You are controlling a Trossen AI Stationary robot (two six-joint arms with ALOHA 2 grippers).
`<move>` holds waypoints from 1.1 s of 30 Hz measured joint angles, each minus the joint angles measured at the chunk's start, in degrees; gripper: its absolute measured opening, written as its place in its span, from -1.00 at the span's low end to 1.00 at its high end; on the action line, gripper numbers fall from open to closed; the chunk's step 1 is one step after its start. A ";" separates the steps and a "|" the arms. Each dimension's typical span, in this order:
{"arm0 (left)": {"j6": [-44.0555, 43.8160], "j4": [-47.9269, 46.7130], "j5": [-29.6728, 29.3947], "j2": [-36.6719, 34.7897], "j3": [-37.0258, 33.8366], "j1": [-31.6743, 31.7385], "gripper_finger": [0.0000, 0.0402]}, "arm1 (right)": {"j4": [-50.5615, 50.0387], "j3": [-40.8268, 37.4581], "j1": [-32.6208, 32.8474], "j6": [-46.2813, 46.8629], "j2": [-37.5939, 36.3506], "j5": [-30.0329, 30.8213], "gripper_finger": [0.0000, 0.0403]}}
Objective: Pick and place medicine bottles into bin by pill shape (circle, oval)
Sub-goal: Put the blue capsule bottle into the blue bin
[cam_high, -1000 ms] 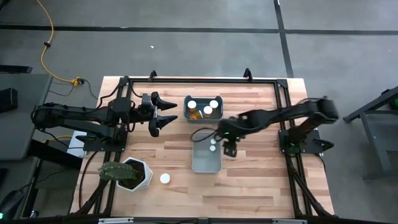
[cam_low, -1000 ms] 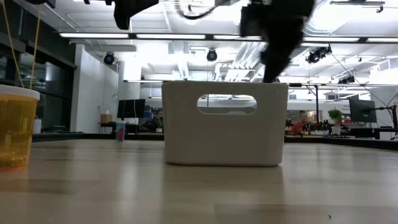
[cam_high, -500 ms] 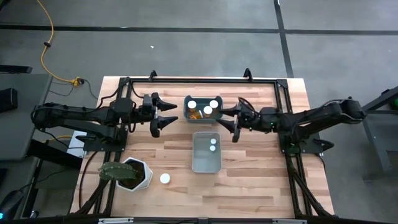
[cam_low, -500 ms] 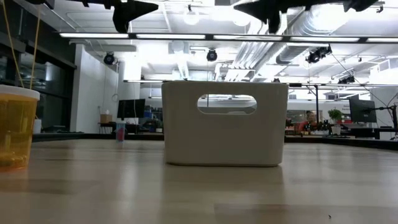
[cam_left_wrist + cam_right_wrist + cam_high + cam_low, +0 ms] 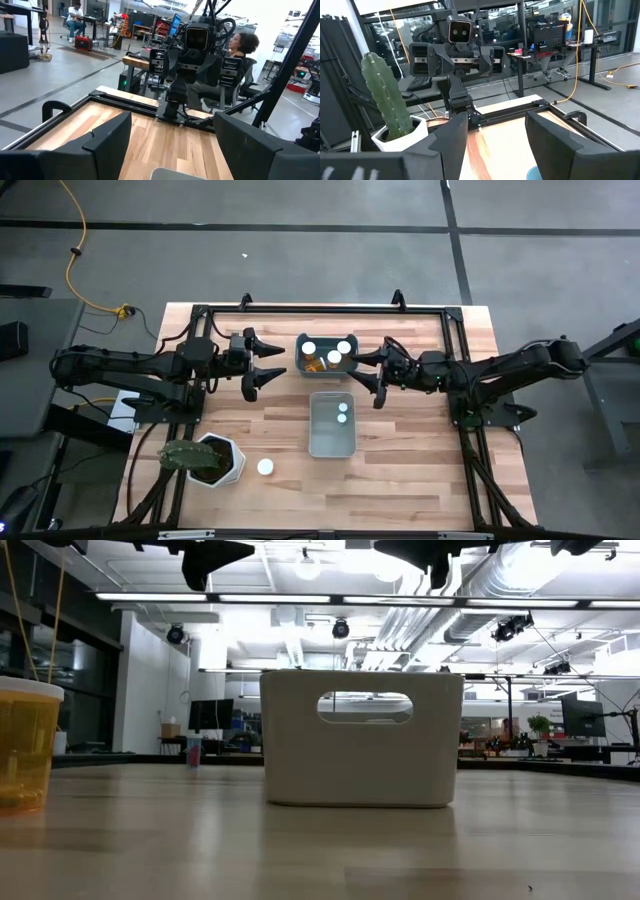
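Observation:
Two small white-capped bottles lie in the near grey bin. The far bin holds four white-capped amber bottles. One more white-capped bottle stands on the table near the front; in the low view it is the amber bottle at the left. My left gripper is open and empty, held level to the left of the far bin. My right gripper is open and empty, held level to the right of it. Both wrist views show empty gaps between the fingers, left and right.
A white hexagonal pot with a green cactus stands at the front left. A black frame runs round the table's edges. In the low view the near bin shows as a white wall with a handle slot. People sit in the room beyond.
My right gripper has risen from beside the near bin, gone toward the far edge, and tipped from pointing down to level, then stopped. The two small bottles stay in the near bin.

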 joint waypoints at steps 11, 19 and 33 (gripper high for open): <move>-0.04 0.15 0.04 0.00 0.00 0.00 0.35 | -0.07 0.02 0.00 0.15 0.00 0.00 -0.04; -0.15 0.15 0.07 0.00 0.00 0.00 0.35 | -0.46 0.02 0.00 0.15 0.00 0.00 -0.04; -0.02 0.15 0.17 0.00 0.00 0.00 0.35 | -0.85 0.11 -0.02 2.03 0.02 -0.02 -0.04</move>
